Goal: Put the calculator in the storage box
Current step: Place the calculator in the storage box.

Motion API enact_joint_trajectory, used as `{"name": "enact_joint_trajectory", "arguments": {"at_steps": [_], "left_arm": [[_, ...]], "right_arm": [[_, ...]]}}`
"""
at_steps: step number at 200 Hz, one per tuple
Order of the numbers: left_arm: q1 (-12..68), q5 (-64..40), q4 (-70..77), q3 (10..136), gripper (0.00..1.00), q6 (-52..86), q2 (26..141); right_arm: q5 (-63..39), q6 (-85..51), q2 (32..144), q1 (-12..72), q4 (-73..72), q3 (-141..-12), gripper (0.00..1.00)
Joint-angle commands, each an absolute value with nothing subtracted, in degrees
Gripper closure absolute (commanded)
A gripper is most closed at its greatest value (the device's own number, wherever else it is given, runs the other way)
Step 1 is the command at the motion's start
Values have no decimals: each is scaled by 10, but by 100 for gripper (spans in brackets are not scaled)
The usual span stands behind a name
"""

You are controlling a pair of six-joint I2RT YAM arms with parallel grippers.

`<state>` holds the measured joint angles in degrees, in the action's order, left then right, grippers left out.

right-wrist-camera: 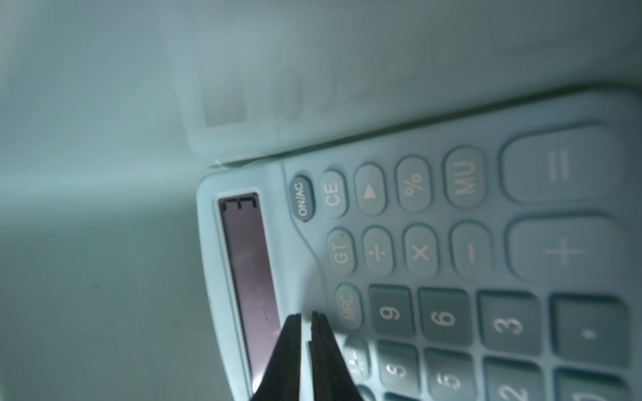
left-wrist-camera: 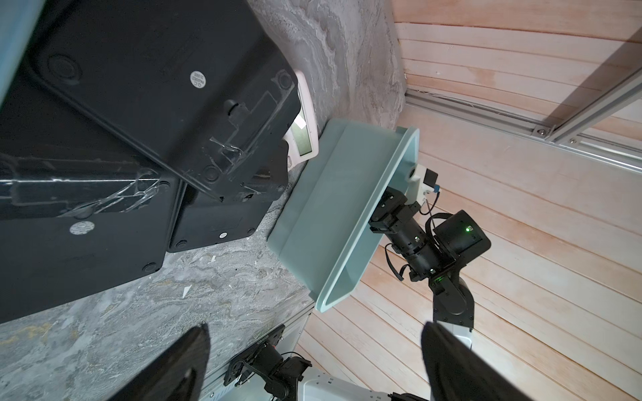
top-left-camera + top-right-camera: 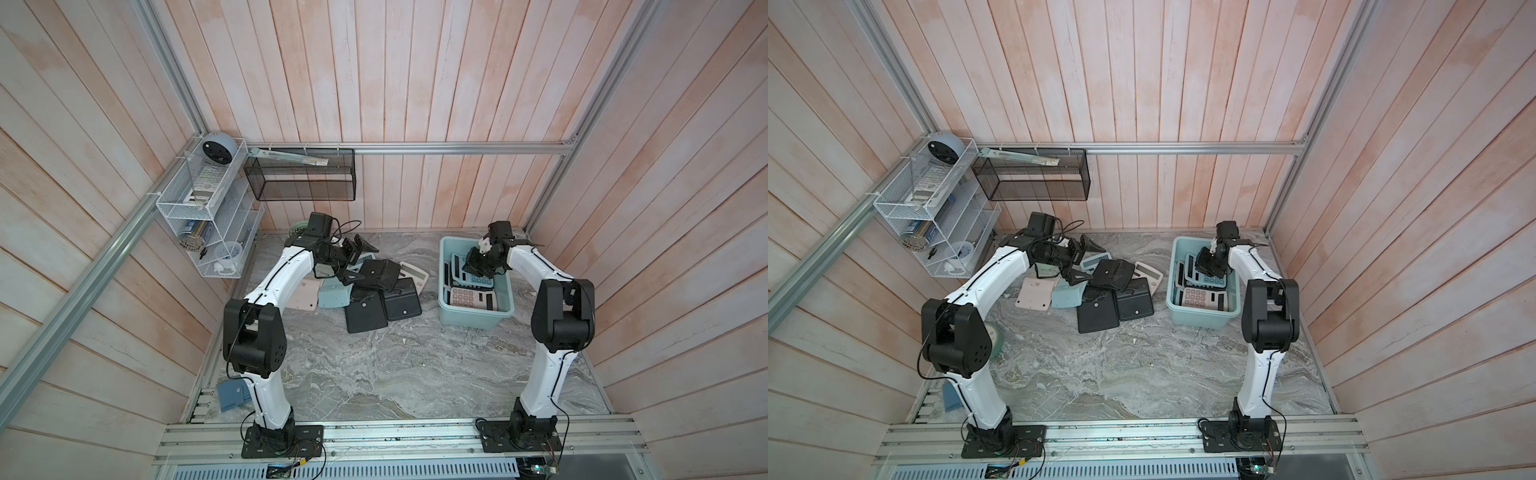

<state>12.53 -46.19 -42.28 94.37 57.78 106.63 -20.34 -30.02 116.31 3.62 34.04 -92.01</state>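
The right pincer is pinched shut, holding nothing, over the blue calculator inside the storage box.
The box sits far right on the bench; the left pincer gapes wide, empty, above the heap of calculators to its left.

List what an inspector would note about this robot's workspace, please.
Surface: grey marbled tabletop.
Job's things: teal box holds several calculators, with a blue calculator on top. A pile of calculators, mostly face down, lies beside it.
Clutter: blue item by the left arm's base.
Grippers: left gripper open above the pile. Right gripper shut, inside the box over the blue calculator.
Cables: black cable loops at the left wrist.
Surroundings: wooden slat walls. Black mesh basket and white wire shelf hang back left.
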Motion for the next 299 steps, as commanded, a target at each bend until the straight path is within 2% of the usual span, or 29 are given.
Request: {"name": "enact_joint_trajectory", "arguments": {"at_steps": [1,22,48,106,198,217,266,299], "left_arm": [[123,-456,-426,936,0,563,1055],[123,-455,-424,930,0,564,1051],[123,-454,-422,927,0,565,1050],[123,-452,-414,929,0,570,1058],[118,-432,-421,921,0,554,1061],[113,-415,-434,914,0,540,1061],[84,-359,-477,893,0,506,1048],[50,-286,-515,855,0,488,1025]], "right_arm": [[-255,-316,1188,47,314,-944,86],[-306,-327,1179,51,278,-933,86],[-292,-324,1144,43,280,-917,86],[-155,-288,1100,-3,354,-918,82],[-222,-296,1196,59,334,-956,80],[-247,-305,1184,68,316,-950,80],[-236,-308,1119,55,330,-949,80],[-282,-313,1082,58,335,-962,75]]}}
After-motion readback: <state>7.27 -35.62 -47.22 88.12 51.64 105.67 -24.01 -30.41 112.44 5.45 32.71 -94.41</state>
